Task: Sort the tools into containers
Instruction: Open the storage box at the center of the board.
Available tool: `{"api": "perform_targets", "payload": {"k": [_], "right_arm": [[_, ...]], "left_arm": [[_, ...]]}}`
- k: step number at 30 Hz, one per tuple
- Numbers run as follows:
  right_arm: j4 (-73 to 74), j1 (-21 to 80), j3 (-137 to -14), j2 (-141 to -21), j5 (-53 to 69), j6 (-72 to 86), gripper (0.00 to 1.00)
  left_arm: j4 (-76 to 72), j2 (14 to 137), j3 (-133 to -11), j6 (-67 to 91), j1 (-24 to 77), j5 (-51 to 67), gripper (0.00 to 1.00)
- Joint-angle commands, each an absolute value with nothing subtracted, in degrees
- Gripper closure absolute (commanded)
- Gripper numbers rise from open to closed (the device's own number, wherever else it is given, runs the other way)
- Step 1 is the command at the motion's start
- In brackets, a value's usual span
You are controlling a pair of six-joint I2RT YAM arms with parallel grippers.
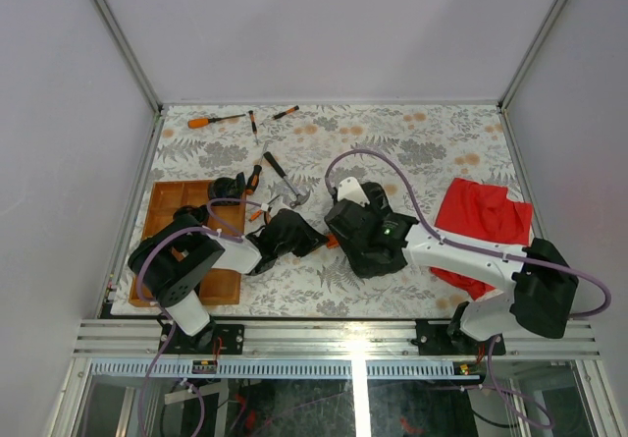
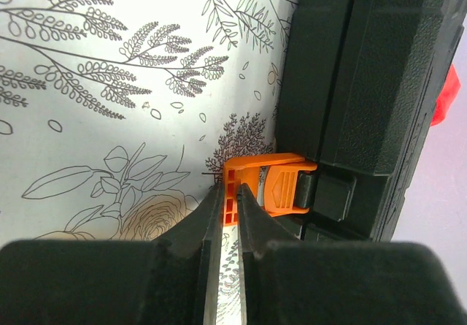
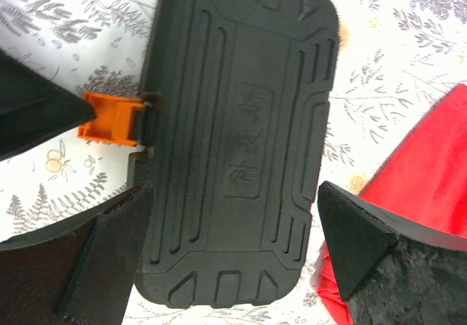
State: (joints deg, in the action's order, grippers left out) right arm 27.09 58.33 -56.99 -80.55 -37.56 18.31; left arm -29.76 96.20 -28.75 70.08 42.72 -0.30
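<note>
Latch grip: left end effector [image 2: 232, 193] pinched shut on the orange latch [image 2: 273, 182].
Latch pull: swing it outward about its hinge, slowly, lest it slip.
Case [image 3: 241, 62]: closed, flat on tabletop [image 2: 109, 84].
Brace: right end effector [image 3: 233, 193] spread wide astride case; should steady it.

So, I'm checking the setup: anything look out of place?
A crumpled red cloth lies right of the black ribbed plastic tool case; it is neither tool nor container. Nothing looks spilled or damaged.
</note>
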Motion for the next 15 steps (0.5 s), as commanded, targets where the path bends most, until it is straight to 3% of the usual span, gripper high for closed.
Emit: {"api": "perform_targets", "payload": {"k": [1,15], "right_arm": [[23.3,61.4,-56.2,-82.4,-36.3,15.6,0.01],[21.9,68.3,-55.8,-90.8,-47.7,15.0,0.01]], "left_arm": [[-14.0,101.2,-25.1,66.9,43.4,-2.4,1.0],[-15.5,101.8,-24.6,67.4,43.3,-2.0,1.0]]}}
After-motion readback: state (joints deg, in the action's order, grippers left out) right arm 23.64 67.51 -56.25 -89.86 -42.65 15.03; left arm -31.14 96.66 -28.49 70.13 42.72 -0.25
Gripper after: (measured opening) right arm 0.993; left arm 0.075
